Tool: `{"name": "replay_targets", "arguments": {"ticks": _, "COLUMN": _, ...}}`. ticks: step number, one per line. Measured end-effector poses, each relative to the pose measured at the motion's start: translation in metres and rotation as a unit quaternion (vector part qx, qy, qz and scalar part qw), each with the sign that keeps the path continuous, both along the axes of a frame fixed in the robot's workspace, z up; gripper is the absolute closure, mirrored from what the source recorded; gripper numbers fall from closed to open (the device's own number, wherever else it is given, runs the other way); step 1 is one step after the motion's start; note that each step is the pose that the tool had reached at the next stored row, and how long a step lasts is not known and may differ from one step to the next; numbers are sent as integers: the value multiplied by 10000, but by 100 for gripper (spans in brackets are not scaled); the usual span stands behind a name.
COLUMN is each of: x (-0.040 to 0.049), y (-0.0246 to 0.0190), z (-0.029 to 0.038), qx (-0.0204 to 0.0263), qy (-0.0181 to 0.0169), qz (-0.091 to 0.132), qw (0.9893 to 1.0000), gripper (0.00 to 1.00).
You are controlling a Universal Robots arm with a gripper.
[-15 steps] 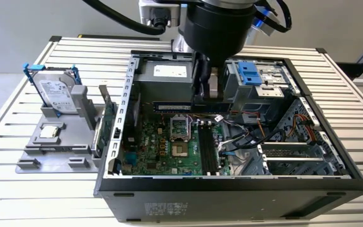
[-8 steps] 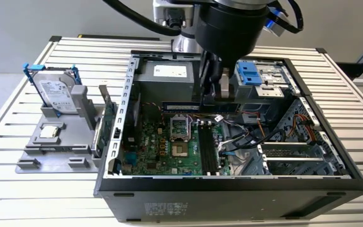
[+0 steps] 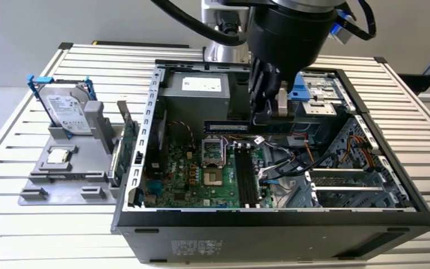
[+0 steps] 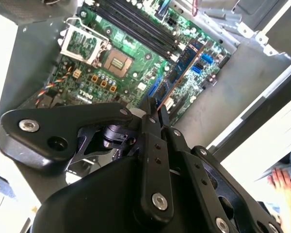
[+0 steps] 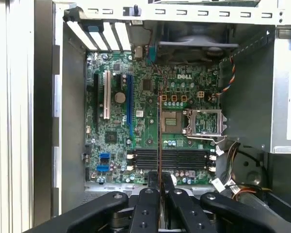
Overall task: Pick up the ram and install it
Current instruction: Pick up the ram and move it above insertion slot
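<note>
1. At centre of the exterior view, one ram [image 3: 226,126] is held in the air by one gripper [image 3: 266,119], inside the open computer case [image 3: 275,235] and above the motherboard [image 3: 192,174].
2. Gripper state: fingers are drawn narrow and pinched on the ram's flat faces. In the second wrist view the ram [image 4: 177,73] is seen clamped between the fingertips [image 4: 148,121].
3. Long axis of the ram is roughly level and runs across the frame in the exterior view. Its free end is pointed toward the exterior view's left.
4. Ram is held on edge. In the first wrist view it [image 5: 159,141] is seen as a thin line.
5. Long axis is set crosswise to the black memory slots [image 3: 246,176]. Ram is apart from them, not seated.
6. Counted: one ram, one gripper, one case, one motherboard. Memory slots are four in count.
7. Toward the exterior view's left, on the slatted table [image 3: 51,235] outside the case, one hard drive [image 3: 67,112] with blue rails is stood upright on one grey stand [image 3: 65,179]. One green expansion card [image 3: 129,140] is stood on edge between stand and case wall.
8. One person's hand [image 4: 281,187] is noted in the second wrist view, outside the case.
</note>
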State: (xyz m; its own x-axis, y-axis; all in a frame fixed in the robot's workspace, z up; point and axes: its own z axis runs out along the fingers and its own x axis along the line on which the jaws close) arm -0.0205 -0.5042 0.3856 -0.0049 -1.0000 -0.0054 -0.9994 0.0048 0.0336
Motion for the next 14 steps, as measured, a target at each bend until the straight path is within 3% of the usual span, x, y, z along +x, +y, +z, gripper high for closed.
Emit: {"name": "replay_targets", "arguments": {"ticks": 14, "x": 271, "y": 0, "z": 0, "qx": -1, "qy": 4, "qz": -11, "qw": 10000, "gripper": 100}}
